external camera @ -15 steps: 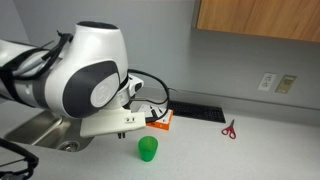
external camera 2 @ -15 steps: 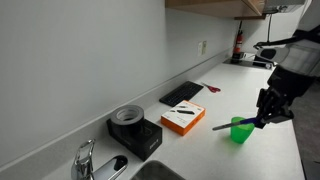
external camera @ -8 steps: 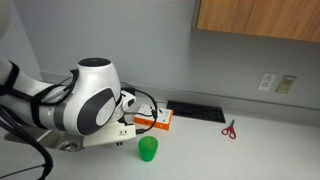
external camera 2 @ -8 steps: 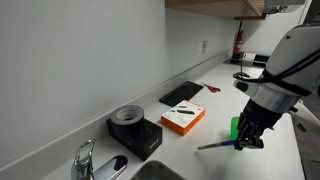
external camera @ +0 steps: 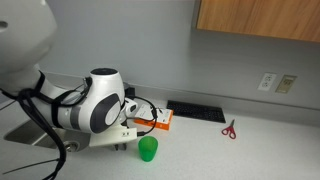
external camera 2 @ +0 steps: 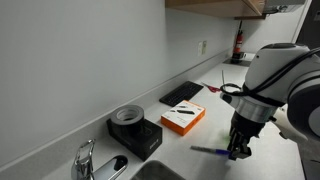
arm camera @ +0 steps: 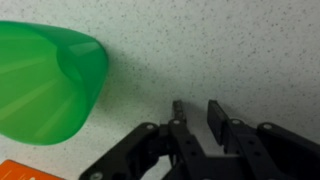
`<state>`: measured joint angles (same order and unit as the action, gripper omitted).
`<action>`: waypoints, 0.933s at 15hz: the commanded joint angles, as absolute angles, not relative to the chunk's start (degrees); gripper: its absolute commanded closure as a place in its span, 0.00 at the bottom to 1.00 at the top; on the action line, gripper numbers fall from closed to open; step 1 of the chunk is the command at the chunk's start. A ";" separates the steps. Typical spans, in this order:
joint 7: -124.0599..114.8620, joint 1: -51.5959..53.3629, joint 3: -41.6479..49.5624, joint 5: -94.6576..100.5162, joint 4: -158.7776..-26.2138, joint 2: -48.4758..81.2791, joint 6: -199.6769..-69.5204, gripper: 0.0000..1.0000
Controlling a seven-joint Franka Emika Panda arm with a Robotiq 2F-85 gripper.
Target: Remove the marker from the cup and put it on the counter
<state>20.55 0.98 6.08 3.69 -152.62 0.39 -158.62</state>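
The green cup (external camera: pixel 148 149) stands upright on the light counter (external camera: pixel 250 150), just in front of the arm. It fills the upper left of the wrist view (arm camera: pixel 45 80), lying left of my gripper (arm camera: pixel 195 108); the arm hides it in an exterior view. My gripper (external camera 2: pixel 238 152) is down at the counter (external camera 2: pixel 190 138) with its fingers partly open. The thin marker (external camera 2: pixel 208 152) sticks out sideways from the gripper, almost level, right at the surface. The wrist view does not show the marker clearly.
An orange and white box (external camera: pixel 160 120) (external camera 2: pixel 183 118) lies behind the cup. Red-handled scissors (external camera: pixel 229 129) and a flat black slab (external camera: pixel 195 110) (external camera 2: pixel 181 94) lie by the wall. A roll of tape on a black box and a faucet (external camera 2: pixel 88 160) stand near the sink.
My gripper has carried the marker away from the cup and down to the counter. The marker has gone from tilted in the air to nearly flat at the surface.
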 commanded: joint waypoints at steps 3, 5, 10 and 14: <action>20.48 -0.74 4.77 2.51 -151.15 -2.12 -152.40 0.20; 20.25 -0.87 4.85 2.68 -150.51 -2.33 -150.78 0.06; 20.50 -0.98 4.82 3.53 -149.78 -1.21 -150.06 0.00; 20.50 -0.99 4.68 3.50 -149.67 -0.91 -149.88 0.00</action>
